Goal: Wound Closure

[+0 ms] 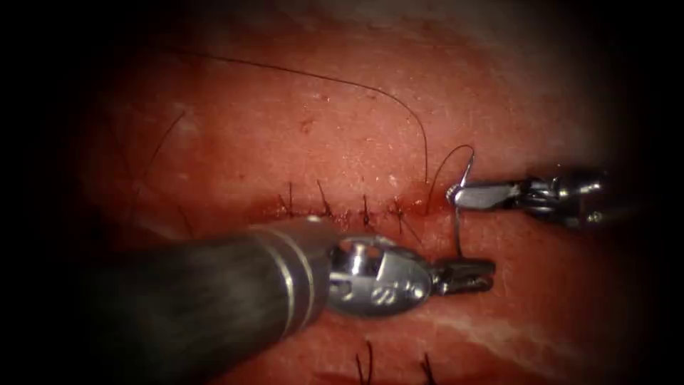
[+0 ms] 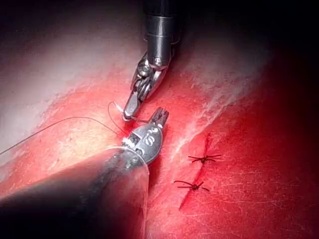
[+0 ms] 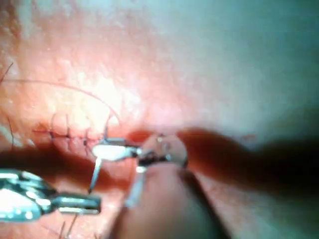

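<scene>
The right hand (image 1: 456, 194) grips the needle (image 1: 457, 214) near its upper end; the left hand (image 1: 467, 274) clamps its lower tip. Needle clear of tissue (image 1: 299, 128), right of the cut (image 1: 342, 212): stiff, slippery, best held mid-curve.

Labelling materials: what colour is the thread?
Black thread; clearest in the endoscope view.

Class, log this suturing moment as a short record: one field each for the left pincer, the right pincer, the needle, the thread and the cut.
left pincer: shut on one end of the needle
right pincer: shut on the needle, higher on its curve
needle: held between both tools, out of the tissue, by the cut's right end
thread: runs from the needle in an arc over the tissue
cut: crossed by several dark stitches
</scene>
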`<state>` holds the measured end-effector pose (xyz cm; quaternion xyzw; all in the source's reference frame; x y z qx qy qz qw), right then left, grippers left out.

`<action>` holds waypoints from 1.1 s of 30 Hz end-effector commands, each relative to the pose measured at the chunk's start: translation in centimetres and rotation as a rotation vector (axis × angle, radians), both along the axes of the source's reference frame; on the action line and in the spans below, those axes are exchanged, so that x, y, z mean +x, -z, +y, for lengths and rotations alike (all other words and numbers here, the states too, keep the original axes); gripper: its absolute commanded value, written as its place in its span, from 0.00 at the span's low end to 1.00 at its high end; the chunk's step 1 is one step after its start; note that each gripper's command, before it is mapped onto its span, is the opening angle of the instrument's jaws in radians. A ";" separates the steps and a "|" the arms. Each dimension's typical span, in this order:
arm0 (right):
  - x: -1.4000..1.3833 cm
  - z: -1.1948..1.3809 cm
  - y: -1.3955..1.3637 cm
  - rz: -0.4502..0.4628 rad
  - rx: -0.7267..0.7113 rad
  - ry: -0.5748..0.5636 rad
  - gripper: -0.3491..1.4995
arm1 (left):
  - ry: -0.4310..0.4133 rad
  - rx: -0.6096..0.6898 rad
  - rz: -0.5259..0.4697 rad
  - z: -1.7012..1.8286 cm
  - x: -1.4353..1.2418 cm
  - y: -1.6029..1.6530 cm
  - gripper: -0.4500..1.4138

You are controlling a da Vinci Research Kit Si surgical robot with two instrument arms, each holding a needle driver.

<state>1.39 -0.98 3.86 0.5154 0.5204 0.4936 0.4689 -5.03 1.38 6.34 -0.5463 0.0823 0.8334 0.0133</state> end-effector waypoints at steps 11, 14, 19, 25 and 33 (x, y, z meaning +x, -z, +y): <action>0.11 -0.20 -0.03 0.024 0.012 -0.025 0.57 | -0.001 0.004 -0.002 -0.04 -0.06 -0.06 0.00; 0.12 -0.21 -0.01 0.025 0.013 -0.025 0.53 | 0.000 0.004 -0.001 -0.04 -0.06 -0.06 0.00; 0.12 -0.22 -0.01 0.027 0.018 -0.027 0.02 | -0.001 0.004 -0.001 -0.05 -0.05 -0.06 0.00; 0.08 -0.12 -0.05 0.008 -0.054 -0.039 0.00 | 0.036 0.092 -0.010 -0.05 -0.07 -0.05 0.50; 0.05 -0.08 -0.07 -0.043 -0.243 0.000 0.00 | 0.188 0.462 0.000 0.05 0.08 0.15 0.87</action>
